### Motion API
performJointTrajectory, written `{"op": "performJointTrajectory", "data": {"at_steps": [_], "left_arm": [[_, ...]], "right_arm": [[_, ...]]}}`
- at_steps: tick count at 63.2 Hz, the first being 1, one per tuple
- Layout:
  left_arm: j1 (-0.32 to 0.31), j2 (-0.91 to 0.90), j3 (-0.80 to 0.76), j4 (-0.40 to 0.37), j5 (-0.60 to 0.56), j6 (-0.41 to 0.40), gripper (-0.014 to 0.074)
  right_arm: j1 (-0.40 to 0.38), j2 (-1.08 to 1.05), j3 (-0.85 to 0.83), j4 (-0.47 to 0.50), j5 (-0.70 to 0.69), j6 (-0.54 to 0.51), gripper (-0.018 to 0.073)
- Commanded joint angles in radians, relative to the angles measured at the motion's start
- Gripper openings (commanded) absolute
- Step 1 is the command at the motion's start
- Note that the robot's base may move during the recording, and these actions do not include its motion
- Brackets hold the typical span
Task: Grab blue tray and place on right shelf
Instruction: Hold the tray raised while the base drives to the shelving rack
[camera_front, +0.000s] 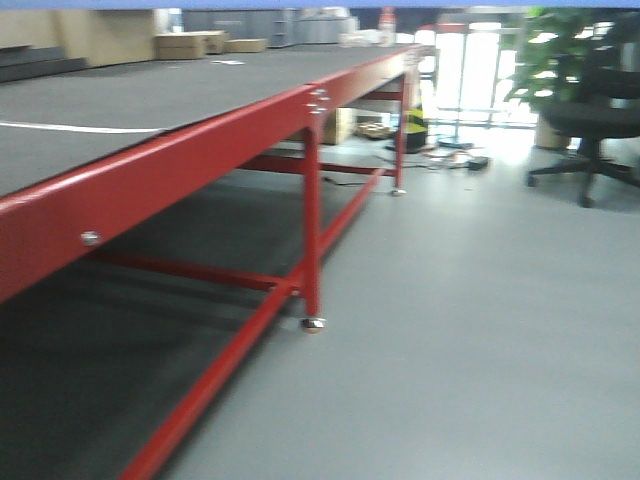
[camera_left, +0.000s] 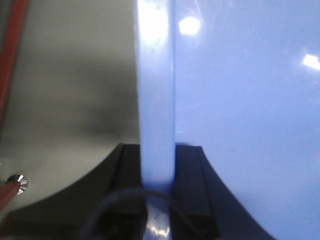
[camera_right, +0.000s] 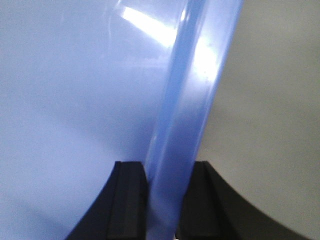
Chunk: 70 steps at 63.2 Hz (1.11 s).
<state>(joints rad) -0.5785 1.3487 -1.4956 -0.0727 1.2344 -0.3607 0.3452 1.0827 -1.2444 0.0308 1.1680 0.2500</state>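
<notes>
Tray (camera_left: 240, 100) rim, pinched both sides.
Gripped by left end effector (camera_left: 157, 175) and right end effector (camera_right: 167, 180); red-framed worktop (camera_front: 150, 90) nearby.

No text readable; far boxes (camera_front: 190, 44) too blurred.

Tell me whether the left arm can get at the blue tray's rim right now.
Yes, it looks so: the left gripper has its jaws shut on either side of the rim of the blue tray.

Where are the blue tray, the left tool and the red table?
blue tray (camera_left: 240, 100): left wrist view, flat glossy face.
left tool (camera_left: 157, 155): left wrist view, midway between fingertips.
red table (camera_front: 200, 155): front view, long side rail.
</notes>
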Motion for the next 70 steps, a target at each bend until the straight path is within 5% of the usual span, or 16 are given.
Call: {"op": "performJointTrajectory", "data": {"at_steps": [1, 70], "left_arm": [[0.007, -0.034, -0.030, 0.063, 0.104, 0.009, -0.0048], [0.007, -0.034, -0.030, 0.062, 0.104, 0.009, -0.0048]], "right_arm": [[-0.004, -0.025, -0.026, -0.070, -0.015, -0.030, 0.0057], [-0.004, -0.025, -0.026, -0.070, -0.014, -0.030, 0.0057]]}}
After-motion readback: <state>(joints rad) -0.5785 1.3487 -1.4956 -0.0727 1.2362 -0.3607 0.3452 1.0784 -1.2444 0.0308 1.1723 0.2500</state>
